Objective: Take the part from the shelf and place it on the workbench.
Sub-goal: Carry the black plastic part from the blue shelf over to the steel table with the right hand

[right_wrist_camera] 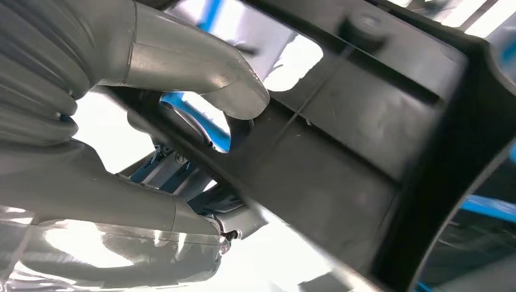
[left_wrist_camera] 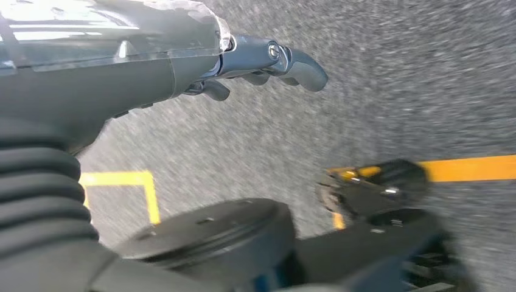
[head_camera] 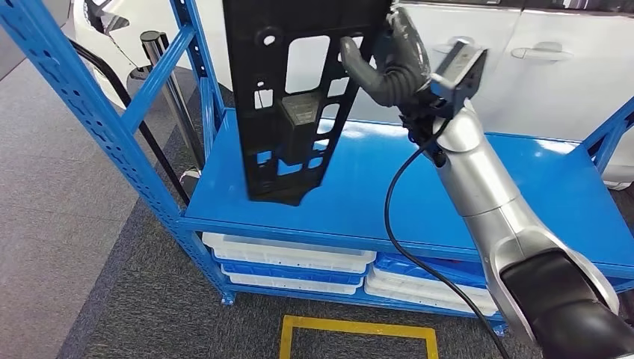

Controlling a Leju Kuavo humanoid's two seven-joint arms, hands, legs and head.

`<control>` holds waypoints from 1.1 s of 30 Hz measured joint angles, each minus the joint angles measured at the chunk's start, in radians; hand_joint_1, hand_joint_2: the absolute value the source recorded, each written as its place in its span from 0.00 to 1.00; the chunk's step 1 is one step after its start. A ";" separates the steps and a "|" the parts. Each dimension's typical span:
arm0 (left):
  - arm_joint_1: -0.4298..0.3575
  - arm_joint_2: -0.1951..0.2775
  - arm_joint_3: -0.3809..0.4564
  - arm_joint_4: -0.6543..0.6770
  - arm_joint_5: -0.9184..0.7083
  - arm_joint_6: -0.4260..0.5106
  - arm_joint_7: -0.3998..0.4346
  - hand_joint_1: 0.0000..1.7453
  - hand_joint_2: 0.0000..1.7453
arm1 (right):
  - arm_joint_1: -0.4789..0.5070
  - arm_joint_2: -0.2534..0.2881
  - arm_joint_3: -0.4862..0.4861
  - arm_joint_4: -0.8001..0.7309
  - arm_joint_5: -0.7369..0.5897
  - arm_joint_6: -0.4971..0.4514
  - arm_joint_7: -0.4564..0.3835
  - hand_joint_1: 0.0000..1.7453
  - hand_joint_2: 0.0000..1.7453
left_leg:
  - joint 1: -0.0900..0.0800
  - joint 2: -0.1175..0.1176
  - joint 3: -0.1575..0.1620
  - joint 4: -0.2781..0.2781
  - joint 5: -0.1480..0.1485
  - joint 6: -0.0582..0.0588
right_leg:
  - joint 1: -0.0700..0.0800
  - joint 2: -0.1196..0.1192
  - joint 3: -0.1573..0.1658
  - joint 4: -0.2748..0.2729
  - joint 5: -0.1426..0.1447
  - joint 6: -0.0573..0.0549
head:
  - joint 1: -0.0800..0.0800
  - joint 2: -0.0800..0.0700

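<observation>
Black part in right hand, above shelf

Your head view looks from high, forward and down, onto the blue shelf. Your left wrist view faces the grey floor from near. Your right wrist view sits very close behind the right hand. Head and right wrist views share the black part.
</observation>
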 joint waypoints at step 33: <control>-0.008 -0.018 0.072 0.000 0.065 -0.045 -0.130 0.00 1.00 | 0.633 -0.085 -0.114 -0.478 -0.095 0.114 -0.044 1.00 1.00 | -0.009 0.005 0.028 -0.009 -0.015 0.006 | 0.000 -0.001 -0.013 0.056 -0.013 0.000 | 0.000 0.000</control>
